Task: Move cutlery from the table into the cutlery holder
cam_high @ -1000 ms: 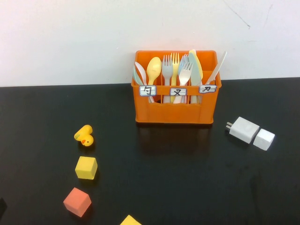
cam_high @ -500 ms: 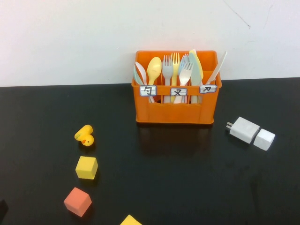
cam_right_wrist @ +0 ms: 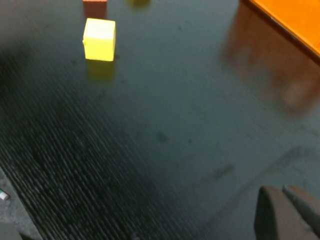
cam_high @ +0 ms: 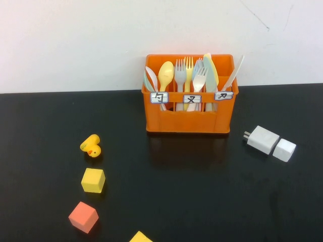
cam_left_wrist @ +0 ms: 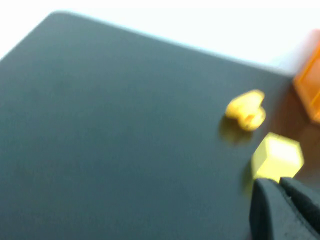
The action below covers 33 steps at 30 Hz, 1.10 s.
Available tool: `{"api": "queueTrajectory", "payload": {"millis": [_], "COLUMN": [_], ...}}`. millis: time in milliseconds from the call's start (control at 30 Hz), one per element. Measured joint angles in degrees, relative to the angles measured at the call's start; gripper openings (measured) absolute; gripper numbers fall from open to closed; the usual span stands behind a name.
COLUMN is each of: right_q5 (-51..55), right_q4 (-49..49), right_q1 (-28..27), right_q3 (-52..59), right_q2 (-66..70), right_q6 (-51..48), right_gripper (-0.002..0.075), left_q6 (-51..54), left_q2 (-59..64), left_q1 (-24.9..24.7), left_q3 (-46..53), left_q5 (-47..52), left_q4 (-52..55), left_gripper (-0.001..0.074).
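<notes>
Cutlery [cam_high: 200, 78] unmoved; left tool [cam_left_wrist: 279, 183], right tool [cam_right_wrist: 282, 189] withdrawn

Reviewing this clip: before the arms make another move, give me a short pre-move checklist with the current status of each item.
1. Loose cutlery left on the table: none visible in any view, ok.
2. Cutlery holder upright near the back edge, spoons and forks standing inside: ok.
3. Left gripper above the table beside the yellow cube, jaws together, holding nothing: ok.
4. Right gripper above bare table, jaws together, holding nothing: ok.
5. Both arms out of the high view, away from the holder: ok.
6. Whether each piece sits in its labelled compartment: cannot tell.
</notes>
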Motion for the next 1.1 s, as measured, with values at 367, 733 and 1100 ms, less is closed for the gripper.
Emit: {"api": "queueTrajectory", "payload": {"millis": [367,733,1100], "right_q5": [0.1,0.1,0.1], "right_q4": [0.0,0.0,0.0], "right_q1": [0.0,0.0,0.0], "right_q3": [0.0,0.0,0.0], "right_q2": [0.0,0.0,0.0], "right_q6": [0.1,0.1,0.1], "right_gripper": [-0.0002,-0.0002,-0.0002], "left_q6": [4.0,13.5,16.7], "left_q2": [-0.1,-0.1,-0.1], "left_q1": [-0.2,-0.2,-0.2], "left_q3": [2.4,2.4,2.4], "left_q5": [0.0,0.0,0.0], "left_q4": [-1.2,-2.8,-8.5], "left_gripper": [-0.0001,-0.0001,-0.0001]}}
